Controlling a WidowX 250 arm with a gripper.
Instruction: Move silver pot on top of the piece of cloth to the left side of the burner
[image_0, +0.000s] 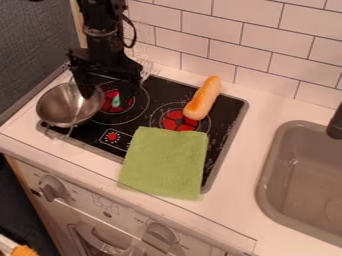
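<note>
Down at seven o'clock, something orange is cut off, unclear to me. The green cloth lies at six, overhanging the stove's front edge. Toward ten, the silver pot sits at the stove's left edge, partly hidden by the gripper, its fingers spread apart.

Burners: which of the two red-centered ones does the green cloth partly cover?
The right burner, by the bread roll: the top edge of the cloth laps over it. The left burner, by the silver pot, has none.
</note>
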